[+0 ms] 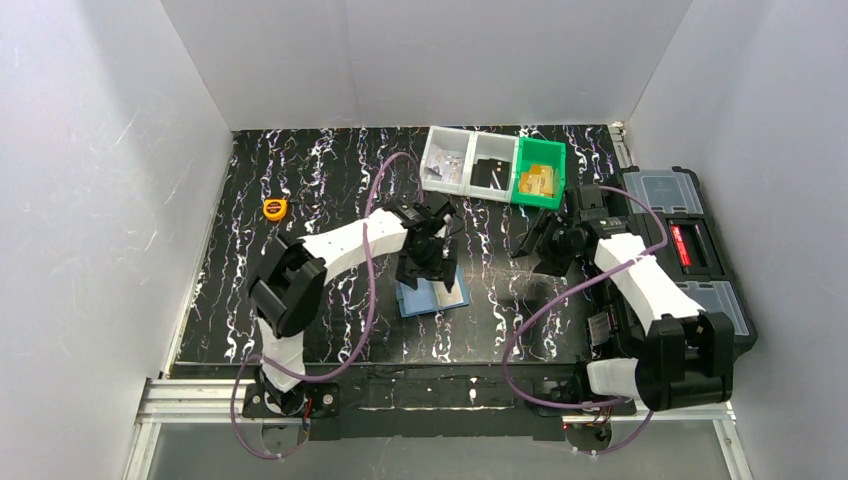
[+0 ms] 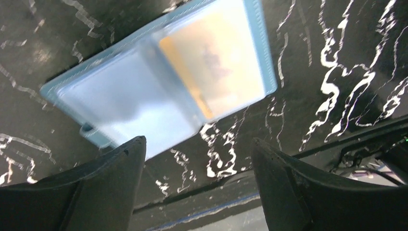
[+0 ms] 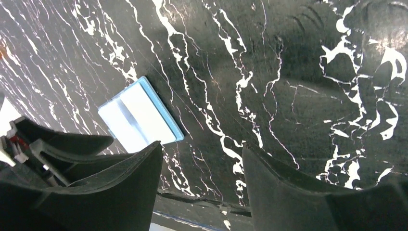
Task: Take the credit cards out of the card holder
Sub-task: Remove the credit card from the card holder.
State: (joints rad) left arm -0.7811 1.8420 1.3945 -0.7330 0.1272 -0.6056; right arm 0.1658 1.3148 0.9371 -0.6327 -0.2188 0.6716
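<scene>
Black fingers point(image 2: 96, 192) of the left gripper point(image 2: 197, 142) fill the bottom of the left wrist view. They stand wide apart and nothing is between them. Just beyond their tips lies the card holder point(image 2: 159, 82), opened flat on the tabletop point(image 2: 337, 72) with its pale shiny inside facing up. It is not between the jaws: most of it lies ahead of the left-hand finger and of the gap, and one edge is hidden behind that finger's tip. Whether the finger touches it, I cannot tell. Under the clear sleeve of one half an orange card point(image 2: 211, 67) shows; the other half looks pale blue and blurred.

Seen from above, the card holder point(image 1: 432, 297) is near the middle of the tabletop, a little toward the near edge. The left gripper point(image 1: 425, 262) hangs over its far part and points down. The left arm point(image 1: 345, 245) rises from the near left corner, bends, and reaches toward the middle.

The right gripper point(image 3: 201, 147) also has its jaws spread and holds nothing; under it is only tabletop, with the card holder off to one side, apart from it. The right arm point(image 1: 645, 280) is folded near the right edge.

At the far edge stand two clear bins point(image 1: 472, 160) and a green bin point(image 1: 558, 175), side by side. An orange tape measure point(image 1: 274, 209) lies near the left edge, and a black toolbox point(image 1: 705, 225) sits beside the right edge.
</scene>
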